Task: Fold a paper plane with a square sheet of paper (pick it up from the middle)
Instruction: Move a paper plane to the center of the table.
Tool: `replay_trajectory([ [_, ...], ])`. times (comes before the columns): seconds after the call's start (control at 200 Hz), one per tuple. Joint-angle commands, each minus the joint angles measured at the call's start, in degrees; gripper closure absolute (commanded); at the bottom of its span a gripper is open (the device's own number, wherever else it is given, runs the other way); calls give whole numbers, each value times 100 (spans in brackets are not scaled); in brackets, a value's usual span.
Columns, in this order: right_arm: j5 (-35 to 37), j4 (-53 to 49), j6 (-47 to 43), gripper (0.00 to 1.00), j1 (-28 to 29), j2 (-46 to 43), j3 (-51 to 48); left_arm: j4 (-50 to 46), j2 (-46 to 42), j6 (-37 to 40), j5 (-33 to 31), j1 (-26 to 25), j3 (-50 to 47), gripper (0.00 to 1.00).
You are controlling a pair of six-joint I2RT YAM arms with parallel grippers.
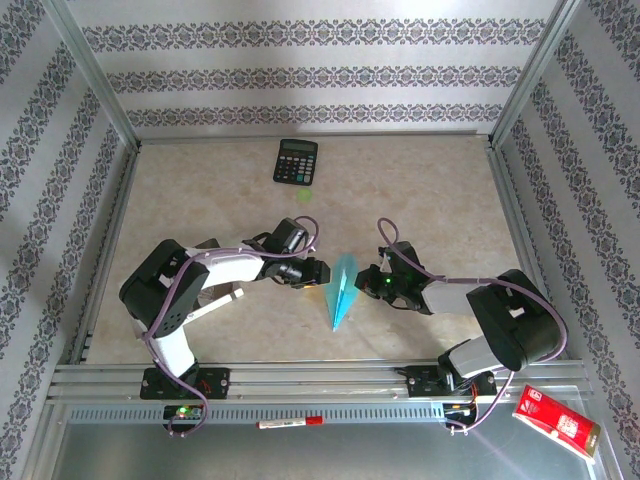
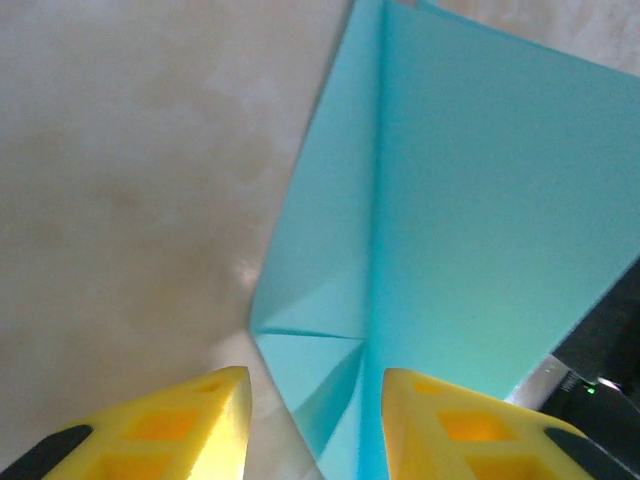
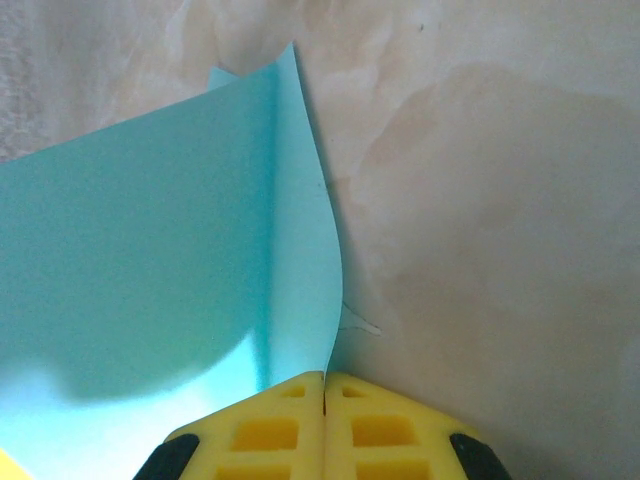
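Observation:
The paper plane (image 1: 343,290), a light-cyan folded dart with its point toward the near edge, stands partly raised at the table's middle between both arms. In the left wrist view its folded flaps and centre crease (image 2: 420,200) rise just ahead of my left gripper (image 2: 315,382). That gripper is open, with the paper's lower corner lying between the yellow fingers (image 2: 215,400) and touching neither. It sits at the plane's left side (image 1: 318,272). My right gripper (image 3: 326,377) is shut on the paper's right edge (image 3: 150,280), which curves up from the pads. It shows at the plane's right (image 1: 368,280).
A black calculator (image 1: 296,160) lies at the back of the table. A red packet (image 1: 556,421) rests beyond the near right corner and a red pen (image 1: 290,423) on the front rail. Metal frame posts and patterned walls close in the sides.

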Motion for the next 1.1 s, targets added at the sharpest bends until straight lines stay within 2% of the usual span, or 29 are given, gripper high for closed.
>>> replay_trajectory([
  [0.0,-62,10,-107,100,-169,-123,-115,-439,159,244,-227,-63,188,59],
  [0.065,-45,-113,-159,100,-185,-217,-115,-434,290,217,-83,-110,308,60],
  [0.17,-61,-148,-186,100,-198,-231,-115,-528,378,310,-256,-302,486,60],
  [0.375,-114,-166,-228,100,-234,-205,-115,-854,585,447,-520,-368,679,70],
  [0.699,-198,-218,-307,100,-295,-170,-6,-651,550,383,-483,-381,651,81],
  [0.799,-276,-219,-349,100,-286,-84,109,-659,368,429,-724,-375,587,82],
  [0.919,-297,-135,-326,100,-158,116,342,-1303,253,591,-1376,-322,713,85],
  [1.094,-335,41,-230,100,277,679,1046,-1356,-520,370,-2068,-33,226,87],
])
